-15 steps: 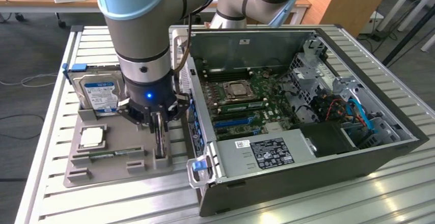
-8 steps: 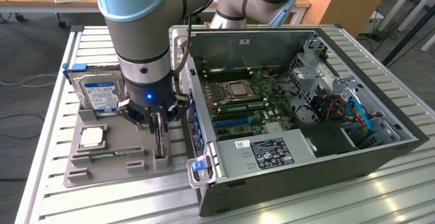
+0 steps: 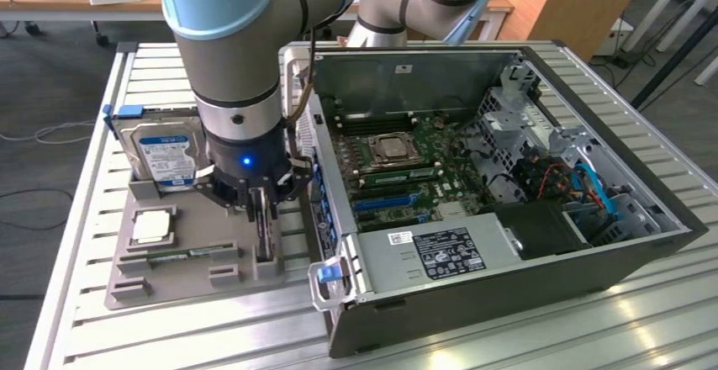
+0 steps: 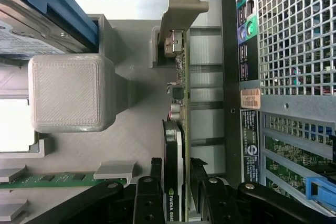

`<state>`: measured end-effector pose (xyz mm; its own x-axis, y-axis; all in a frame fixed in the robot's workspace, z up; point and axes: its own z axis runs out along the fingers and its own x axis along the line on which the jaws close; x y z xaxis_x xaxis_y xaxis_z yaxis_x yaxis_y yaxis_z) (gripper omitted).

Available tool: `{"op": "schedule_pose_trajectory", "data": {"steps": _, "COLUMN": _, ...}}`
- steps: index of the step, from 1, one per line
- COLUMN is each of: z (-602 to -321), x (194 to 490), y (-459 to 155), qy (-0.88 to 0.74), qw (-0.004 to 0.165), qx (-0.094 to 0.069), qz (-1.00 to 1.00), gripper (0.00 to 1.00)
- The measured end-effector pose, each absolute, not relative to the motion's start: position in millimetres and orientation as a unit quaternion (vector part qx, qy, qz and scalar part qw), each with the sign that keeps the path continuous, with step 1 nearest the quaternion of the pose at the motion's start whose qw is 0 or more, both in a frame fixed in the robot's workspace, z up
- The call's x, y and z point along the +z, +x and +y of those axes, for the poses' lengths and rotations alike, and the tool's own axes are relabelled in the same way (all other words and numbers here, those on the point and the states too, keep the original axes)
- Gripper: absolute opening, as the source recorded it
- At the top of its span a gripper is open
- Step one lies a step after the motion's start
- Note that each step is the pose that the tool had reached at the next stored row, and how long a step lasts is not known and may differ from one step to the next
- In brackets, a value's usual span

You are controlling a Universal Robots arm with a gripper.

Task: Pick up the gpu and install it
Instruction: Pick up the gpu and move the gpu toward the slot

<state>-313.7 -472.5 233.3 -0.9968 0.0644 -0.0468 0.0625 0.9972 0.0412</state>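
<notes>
Exterior view: the robot arm's tool (image 3: pixel 261 210) hangs low over a grey parts tray (image 3: pixel 168 290) on the slatted metal desk (image 3: pixel 168 340), poised on the graphics card (image 3: pixel 265 244), which stands on its long edge in a groove of the tray just beside the open computer case (image 3: pixel 628 256). The wrist view looks straight down the card (image 4: pixel 176 145), its silver end bracket (image 4: pixel 181 9) at the far end and its black face turned toward the tray's grey post (image 4: pixel 68 93). The tool (image 4: pixel 176 170) is spread, one of its black fingers (image 4: pixel 197 174) on each side of the card and neither clearly pressing it, with a thin gap visible on the side facing the case. The step in hand appears to be the pick-up, at the point where the card is straddled but not yet gripped; it rests in its groove and nothing has gone into the case. A hard drive (image 3: pixel 165 153) with a blue label, a processor chip (image 3: pixel 151 227) and a green memory stick (image 3: pixel 180 255) also sit in the tray, untouched. Taking hold seems to call for the fingers to close squarely on the card's two faces, then a straight lift clear of the groove without tilting. Installing it would call for lining its bottom edge up with one of the blue slots (image 3: pixel 382 206) on the motherboard (image 3: pixel 421 172).
</notes>
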Motion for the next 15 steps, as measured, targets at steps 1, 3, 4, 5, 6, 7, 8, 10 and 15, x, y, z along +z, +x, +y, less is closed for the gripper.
{"op": "schedule_pose_trajectory", "data": {"steps": 1, "z": -471.9, "x": 232.8, "y": -313.8, "qy": 0.032, "qw": 0.024, "qx": 0.020, "qz": 0.999, "gripper": 0.36}}
{"op": "schedule_pose_trajectory", "data": {"steps": 3, "z": -470.2, "x": 231.9, "y": -313.8, "qy": 0.032, "qw": 0.024, "qx": 0.020, "qz": 0.999, "gripper": 0.36}}
{"op": "schedule_pose_trajectory", "data": {"steps": 4, "z": -469.6, "x": 231.7, "y": -313.7, "qy": 0.032, "qw": 0.024, "qx": 0.020, "qz": 0.999, "gripper": 0.36}}
{"op": "schedule_pose_trajectory", "data": {"steps": 5, "z": -469.2, "x": 231.4, "y": -313.7, "qy": 0.032, "qw": 0.024, "qx": 0.020, "qz": 0.999, "gripper": 0.36}}
{"op": "schedule_pose_trajectory", "data": {"steps": 6, "z": -469.0, "x": 231.3, "y": -313.6, "qy": 0.032, "qw": 0.024, "qx": 0.020, "qz": 0.999, "gripper": 0.36}}
{"op": "schedule_pose_trajectory", "data": {"steps": 7, "z": -468.6, "x": 231.2, "y": -313.7, "qy": 0.032, "qw": 0.024, "qx": 0.020, "qz": 0.999, "gripper": 0.36}}
{"op": "schedule_pose_trajectory", "data": {"steps": 8, "z": -468.0, "x": 231.1, "y": -313.8, "qy": 0.032, "qw": 0.024, "qx": 0.020, "qz": 0.999, "gripper": 0.36}}
{"op": "schedule_pose_trajectory", "data": {"steps": 10, "z": -467.4, "x": 230.8, "y": -313.7, "qy": 0.032, "qw": 0.024, "qx": 0.020, "qz": 0.999, "gripper": 0.36}}
{"op": "schedule_pose_trajectory", "data": {"steps": 15, "z": -466.1, "x": 229.8, "y": -313.7, "qy": 0.032, "qw": 0.024, "qx": 0.020, "qz": 0.999, "gripper": 0.36}}
